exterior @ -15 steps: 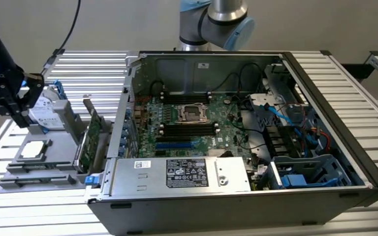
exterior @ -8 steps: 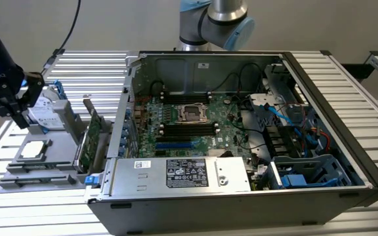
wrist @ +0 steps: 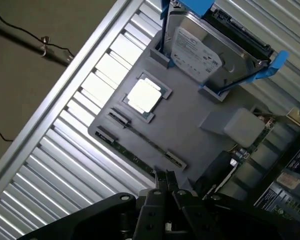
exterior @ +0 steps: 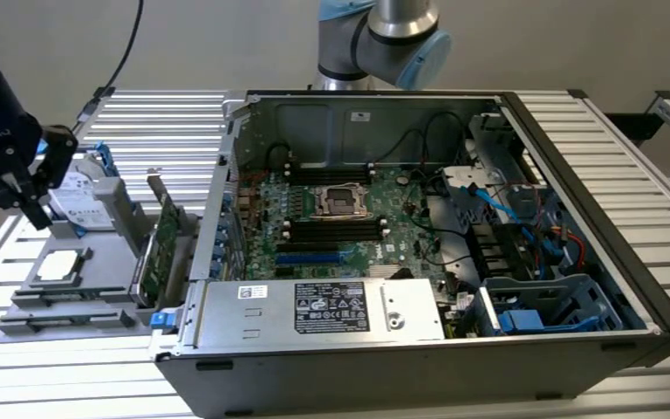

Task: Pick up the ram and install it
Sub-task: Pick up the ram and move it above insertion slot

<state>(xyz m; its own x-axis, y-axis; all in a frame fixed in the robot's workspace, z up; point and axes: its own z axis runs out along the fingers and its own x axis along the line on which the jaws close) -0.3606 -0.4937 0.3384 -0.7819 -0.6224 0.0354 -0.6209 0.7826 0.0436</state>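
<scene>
Gripper [wrist: 165, 177] up front: fingers pinched together, holding nothing, hovering well above one end of the ram [wrist: 131, 156]. That's the thin green edge sitting in its slot on the grey fixture [wrist: 190, 125]. Near it are the processor chip [wrist: 144, 95] and, farther off, the hard drive [wrist: 200, 50]. At the exterior view's right, the open case [exterior: 568, 201] waits, memory slots [exterior: 332, 230] seemingly empty. Ram not lifted, nothing installed yet.

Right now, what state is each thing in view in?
Gripper: shut, empty, over the gray fixture.
RAM stick: on edge in a fixture slot, ungripped.
CPU: flat in its recess.
Hard drive: propped in blue caddy.
Computer case: open, side panel off.
</scene>
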